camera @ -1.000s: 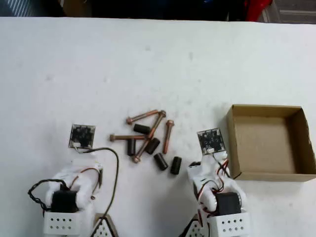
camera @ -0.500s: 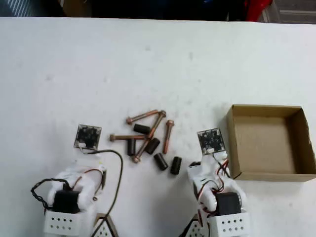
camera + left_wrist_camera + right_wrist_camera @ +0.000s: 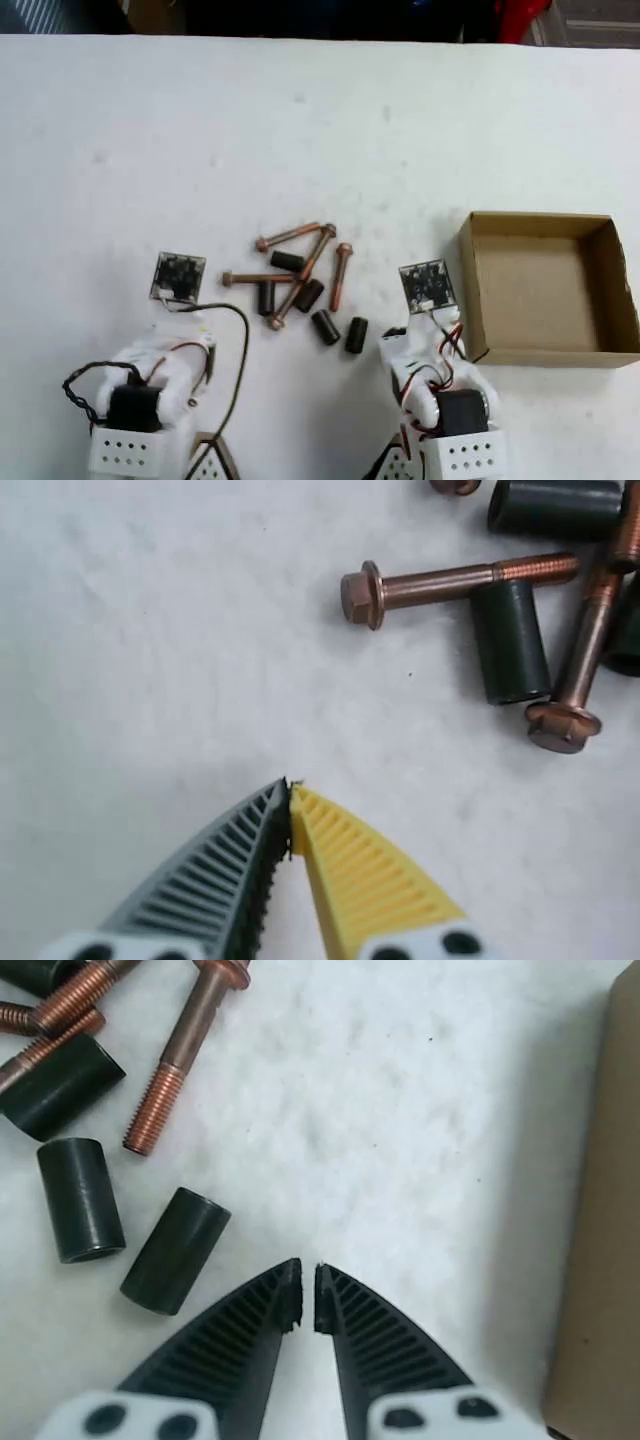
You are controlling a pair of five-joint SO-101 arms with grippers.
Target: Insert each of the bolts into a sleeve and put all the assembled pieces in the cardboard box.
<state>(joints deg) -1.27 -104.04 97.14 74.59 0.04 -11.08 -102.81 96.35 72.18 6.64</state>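
Cardboard box (image 3: 540, 285) stands just beside your right gripper (image 3: 308, 1295), and its floor is bare. Bolts (image 3: 340, 275) and sleeves (image 3: 325, 327) lie loose on the table, ahead of both fingertips. Your left gripper (image 3: 290, 790) has its tips touching; the right fingers keep a thin gap.

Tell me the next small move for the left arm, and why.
Probably open the left gripper and ease it toward the nearest bolt. Its jaws are shut on nothing. That bolt lies loose against a sleeve, not inside it, with its head end nearest the gripper, and the cardboard box is empty.
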